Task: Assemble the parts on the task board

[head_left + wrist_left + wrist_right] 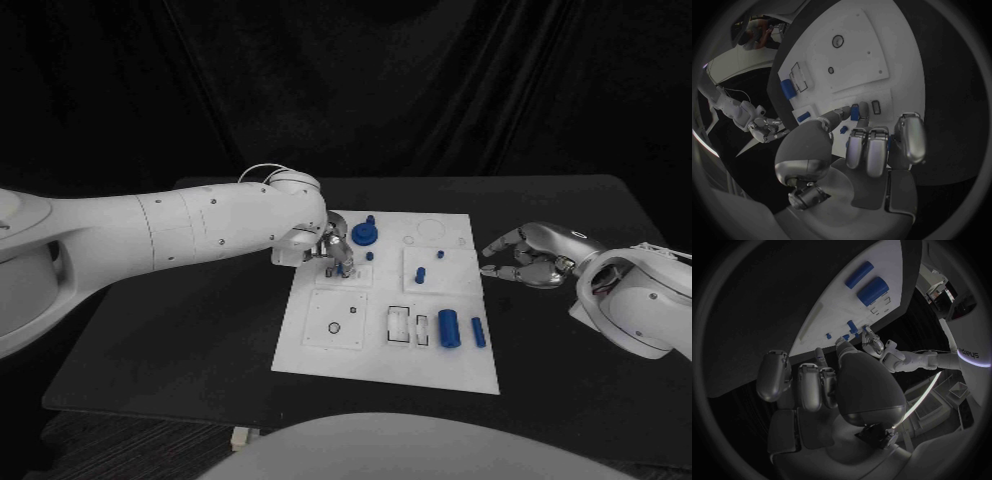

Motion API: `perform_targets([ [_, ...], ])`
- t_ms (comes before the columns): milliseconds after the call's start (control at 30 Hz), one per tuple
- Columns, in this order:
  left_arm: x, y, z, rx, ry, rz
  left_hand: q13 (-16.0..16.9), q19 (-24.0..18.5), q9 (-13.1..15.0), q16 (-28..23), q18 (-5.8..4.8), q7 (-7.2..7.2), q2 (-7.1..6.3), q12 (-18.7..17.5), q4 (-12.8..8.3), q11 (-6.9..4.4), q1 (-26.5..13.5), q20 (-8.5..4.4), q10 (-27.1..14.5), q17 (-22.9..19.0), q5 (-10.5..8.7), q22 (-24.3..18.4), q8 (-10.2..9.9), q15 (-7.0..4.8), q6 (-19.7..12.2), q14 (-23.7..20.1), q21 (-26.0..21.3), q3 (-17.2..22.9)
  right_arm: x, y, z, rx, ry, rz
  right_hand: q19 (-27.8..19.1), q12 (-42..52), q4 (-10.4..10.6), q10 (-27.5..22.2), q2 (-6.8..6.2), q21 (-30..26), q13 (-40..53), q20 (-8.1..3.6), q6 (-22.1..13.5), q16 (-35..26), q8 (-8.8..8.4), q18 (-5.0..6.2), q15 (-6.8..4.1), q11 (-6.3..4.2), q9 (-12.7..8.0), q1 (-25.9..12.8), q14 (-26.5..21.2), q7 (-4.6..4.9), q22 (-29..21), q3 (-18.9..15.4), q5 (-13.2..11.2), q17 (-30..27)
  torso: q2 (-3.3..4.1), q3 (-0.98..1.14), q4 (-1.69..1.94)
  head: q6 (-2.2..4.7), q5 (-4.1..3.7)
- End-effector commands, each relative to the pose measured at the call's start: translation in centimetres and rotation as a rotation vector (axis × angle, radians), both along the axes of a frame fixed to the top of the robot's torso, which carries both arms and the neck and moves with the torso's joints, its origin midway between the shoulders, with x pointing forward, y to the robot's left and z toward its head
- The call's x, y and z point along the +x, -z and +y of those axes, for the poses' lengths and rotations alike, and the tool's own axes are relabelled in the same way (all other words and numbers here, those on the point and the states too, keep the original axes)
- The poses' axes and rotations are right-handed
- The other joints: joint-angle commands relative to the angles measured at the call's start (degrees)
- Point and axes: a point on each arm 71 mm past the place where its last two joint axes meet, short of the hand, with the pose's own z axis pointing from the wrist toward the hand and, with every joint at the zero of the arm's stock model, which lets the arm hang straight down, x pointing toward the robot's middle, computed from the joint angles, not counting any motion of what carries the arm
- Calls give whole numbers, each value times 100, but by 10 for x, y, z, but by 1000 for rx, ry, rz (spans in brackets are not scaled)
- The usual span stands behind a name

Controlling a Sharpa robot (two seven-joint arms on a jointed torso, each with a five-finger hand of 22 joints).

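The white task board [378, 345] lies mid-table. My left hand [329, 250] hovers over its far left part, beside a round blue part [366, 234]. In the left wrist view the thumb and a fingertip [864, 107] pinch a small blue part [855, 114] just above the board [848, 65]. Small blue pegs [421, 273] stand near the board's middle. A thick blue cylinder [449, 328] and a slimmer one [477, 331] lie at its near right. My right hand [526, 255] rests off the board's right edge, fingers curled in, holding nothing.
Black table [173, 340] surrounds the board, with bare room on both sides. Rectangular slots [398, 322] and a round hole [335, 327] mark the board's near half. The right wrist view shows the two cylinders [873, 290] and my left hand [876, 345] across the board.
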Motion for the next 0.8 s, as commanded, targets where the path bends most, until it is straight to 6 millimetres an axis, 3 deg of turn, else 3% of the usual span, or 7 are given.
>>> perform_targets([
  [33,-1,1,-3,-21,12,5,1364,5,-6,15,14,-31,25,-33,-20,-34,-19,-5,431,1510,35,591,-20,-33,-10,584,-20,57,0,2,0,-11,9,12,-35,-33,-38,388,18,-27,1258,17,57,-23,-25,102,44,42,-6,48,430,-1,952,-10,28,736,1,1,-1,0,4],
  [800,-4,5,-3,-4,20,29,1336,-20,-15,15,23,-28,23,-70,-41,-31,-41,-4,399,1510,34,573,-33,-31,-13,584,-54,85,0,3,-1,-17,10,20,-51,-47,-59,377,25,-72,1244,19,63,-44,-31,110,45,44,-14,81,424,2,941,-2,45,712,-5,1,-11,0,18],
])
